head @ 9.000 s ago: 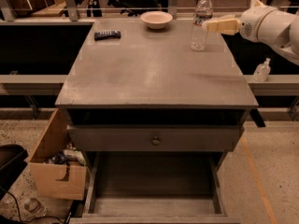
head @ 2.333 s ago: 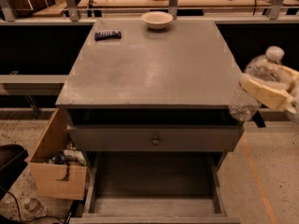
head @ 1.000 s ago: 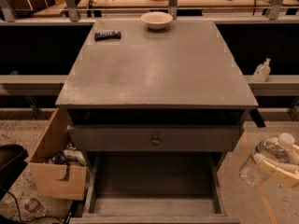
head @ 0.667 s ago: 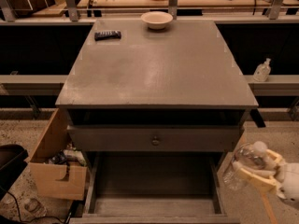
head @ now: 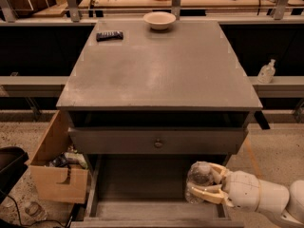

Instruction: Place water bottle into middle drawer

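The water bottle (head: 196, 175), clear plastic, is held tilted low over the right end of the open middle drawer (head: 137, 182), a grey tray pulled out at the bottom of the cabinet. My gripper (head: 202, 181) reaches in from the lower right and is shut on the bottle, one tan finger above it and one below. I cannot tell whether the bottle touches the drawer floor. The bottle's cap is hidden from this angle.
Above the open tray is a closed grey drawer front with a round knob (head: 158, 143). The cabinet top (head: 161, 70) carries a white bowl (head: 159, 19) and a black remote (head: 109, 35). A tan cardboard box (head: 57, 167) stands at left; a small pump bottle (head: 266, 71) at right.
The gripper has carried the bottle from the cabinet's right side downward and leftward, so it now hangs over the right part of the open drawer.
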Motion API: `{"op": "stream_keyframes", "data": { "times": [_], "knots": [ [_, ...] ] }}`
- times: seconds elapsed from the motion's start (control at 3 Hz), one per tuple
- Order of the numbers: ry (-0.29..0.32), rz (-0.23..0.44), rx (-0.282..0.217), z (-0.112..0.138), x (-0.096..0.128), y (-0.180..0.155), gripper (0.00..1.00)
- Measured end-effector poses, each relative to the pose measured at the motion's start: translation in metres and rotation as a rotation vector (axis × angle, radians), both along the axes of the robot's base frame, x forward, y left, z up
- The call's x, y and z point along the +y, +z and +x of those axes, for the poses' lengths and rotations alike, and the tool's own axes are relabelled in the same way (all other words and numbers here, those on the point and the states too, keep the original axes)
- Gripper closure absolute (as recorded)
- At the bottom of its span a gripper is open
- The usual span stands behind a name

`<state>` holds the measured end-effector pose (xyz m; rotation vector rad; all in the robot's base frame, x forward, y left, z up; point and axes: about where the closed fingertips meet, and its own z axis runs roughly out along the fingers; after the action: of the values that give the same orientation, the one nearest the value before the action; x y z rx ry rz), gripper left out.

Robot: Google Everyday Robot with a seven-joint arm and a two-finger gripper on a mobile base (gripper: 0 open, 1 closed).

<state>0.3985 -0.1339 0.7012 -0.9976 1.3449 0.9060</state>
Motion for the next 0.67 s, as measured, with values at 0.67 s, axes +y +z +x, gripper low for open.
{"op": "stream_keyframes", "data": {
  "times": [0.67],
  "knots": [
    [0.175, -0.008, 0.015, 0.01, 0.085, -0.053, 1.0]
  ]
}}
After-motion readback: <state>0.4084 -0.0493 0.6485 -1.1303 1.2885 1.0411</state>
